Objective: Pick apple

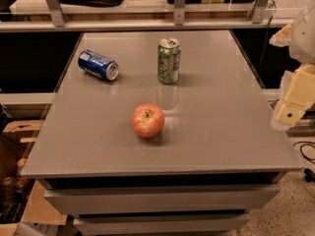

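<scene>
The apple (147, 120) is round and red with yellowish patches and a short dark stem. It sits on the grey table (221, 132), a little in front of the middle. My gripper (290, 107) is at the right edge of the view, beyond the table's right side and well to the right of the apple. It touches nothing.
A green soda can (169, 61) stands upright behind the apple. A blue soda can (98, 65) lies on its side at the back left. A railing and counter (147, 23) run behind the table. Cardboard boxes (19, 132) sit on the floor at the left.
</scene>
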Controlling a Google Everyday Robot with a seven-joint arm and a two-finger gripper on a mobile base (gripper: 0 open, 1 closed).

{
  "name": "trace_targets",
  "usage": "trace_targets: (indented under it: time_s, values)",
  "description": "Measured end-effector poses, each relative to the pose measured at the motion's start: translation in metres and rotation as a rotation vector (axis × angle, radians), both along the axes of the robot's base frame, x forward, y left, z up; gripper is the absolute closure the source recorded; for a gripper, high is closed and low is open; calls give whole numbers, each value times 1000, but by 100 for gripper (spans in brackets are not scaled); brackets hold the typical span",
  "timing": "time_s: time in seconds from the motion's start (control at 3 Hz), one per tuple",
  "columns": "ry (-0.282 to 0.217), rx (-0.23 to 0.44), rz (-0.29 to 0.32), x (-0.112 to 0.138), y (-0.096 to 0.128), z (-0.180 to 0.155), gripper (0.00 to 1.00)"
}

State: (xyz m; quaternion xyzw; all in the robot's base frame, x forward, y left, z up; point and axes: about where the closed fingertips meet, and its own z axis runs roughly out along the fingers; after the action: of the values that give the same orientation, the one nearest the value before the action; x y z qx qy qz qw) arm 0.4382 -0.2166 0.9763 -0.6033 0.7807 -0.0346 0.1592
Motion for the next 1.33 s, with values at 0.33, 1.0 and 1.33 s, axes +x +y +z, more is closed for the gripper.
trace_targets:
  time_s: [0.33, 1.0, 1.33]
  values:
    - [0, 0, 0, 0, 0, 0, 0]
    - [46, 12, -58, 18, 36, -5, 0]
    - [100, 34, -134, 30, 66, -15, 0]
